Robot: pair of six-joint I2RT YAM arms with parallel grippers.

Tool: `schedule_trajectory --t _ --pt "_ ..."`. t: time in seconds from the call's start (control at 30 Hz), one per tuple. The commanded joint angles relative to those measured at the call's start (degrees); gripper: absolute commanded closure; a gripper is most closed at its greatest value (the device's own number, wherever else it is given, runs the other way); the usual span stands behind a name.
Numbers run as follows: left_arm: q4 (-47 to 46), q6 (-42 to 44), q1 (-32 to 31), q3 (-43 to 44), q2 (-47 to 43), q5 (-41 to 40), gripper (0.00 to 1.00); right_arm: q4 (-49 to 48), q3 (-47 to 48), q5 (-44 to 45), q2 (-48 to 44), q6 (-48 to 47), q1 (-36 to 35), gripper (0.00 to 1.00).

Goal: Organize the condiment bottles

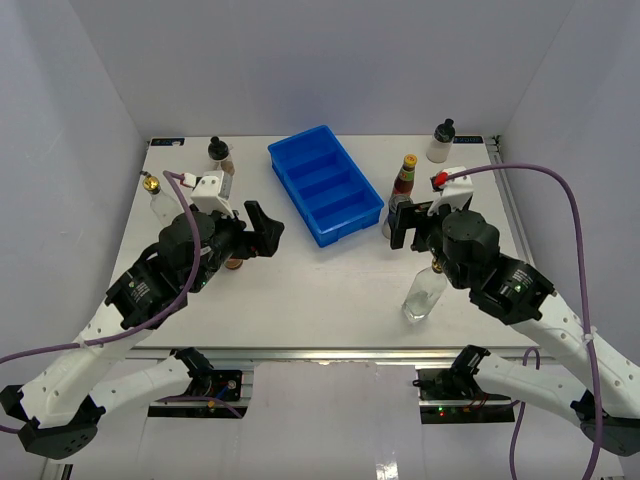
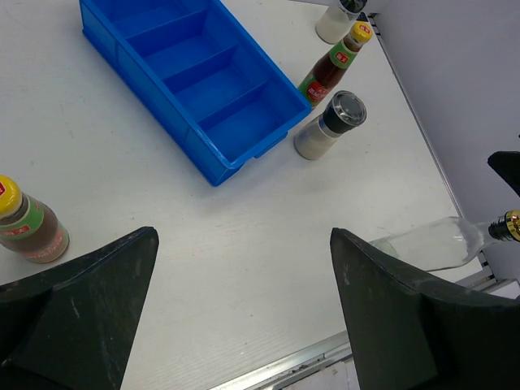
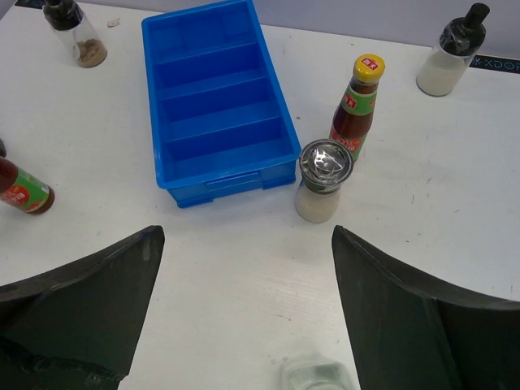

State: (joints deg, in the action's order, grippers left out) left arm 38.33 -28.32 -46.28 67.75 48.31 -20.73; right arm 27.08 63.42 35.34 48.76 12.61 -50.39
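Both grippers are open and empty above the table. My left gripper (image 1: 262, 230) (image 2: 244, 236) hovers beside a dark red sauce bottle (image 1: 234, 263) (image 2: 28, 223). My right gripper (image 1: 403, 228) (image 3: 248, 231) hovers just short of a silver-topped shaker jar (image 3: 323, 180) (image 2: 331, 123), with a second red sauce bottle (image 1: 404, 178) (image 3: 357, 106) behind it. A tall clear bottle (image 1: 425, 293) (image 2: 431, 248) stands under my right arm. Another clear bottle with a gold spout (image 1: 155, 195) stands at the left. A black-capped jar of brown grains (image 1: 220, 153) (image 3: 77, 36) and a white-filled one (image 1: 441, 142) (image 3: 451, 53) stand at the back.
The blue four-compartment tray (image 1: 325, 185) (image 2: 195, 81) (image 3: 215, 106) lies slanted at the back centre between the arms, with nothing in it. The table's metal front edge (image 1: 330, 352) runs close in front of the clear bottle. White walls enclose the table.
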Motion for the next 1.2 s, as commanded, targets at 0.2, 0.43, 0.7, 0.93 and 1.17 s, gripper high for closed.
schedule_trajectory --t 0.2,0.43,0.7,0.93,1.17 --pt "-0.12 0.66 0.14 1.22 0.82 0.78 0.02 -1.33 3.08 -1.00 -1.71 -0.33 -0.15 0.10" --pt "1.13 1.40 0.14 1.31 1.32 0.69 0.02 3.16 4.41 2.99 -1.17 0.72 -0.15 0.10" --pt "1.49 1.49 0.14 0.10 0.00 0.82 0.02 11.07 7.27 2.87 -3.77 6.14 -0.14 0.07" --pt "2.51 1.23 0.14 -0.31 -1.58 0.93 0.02 14.89 4.90 -0.77 -6.95 6.89 -0.15 0.06" --pt "2.82 0.78 0.14 -0.07 -2.81 1.41 0.02 17.94 -0.61 -2.66 -10.20 9.31 -0.15 0.05"
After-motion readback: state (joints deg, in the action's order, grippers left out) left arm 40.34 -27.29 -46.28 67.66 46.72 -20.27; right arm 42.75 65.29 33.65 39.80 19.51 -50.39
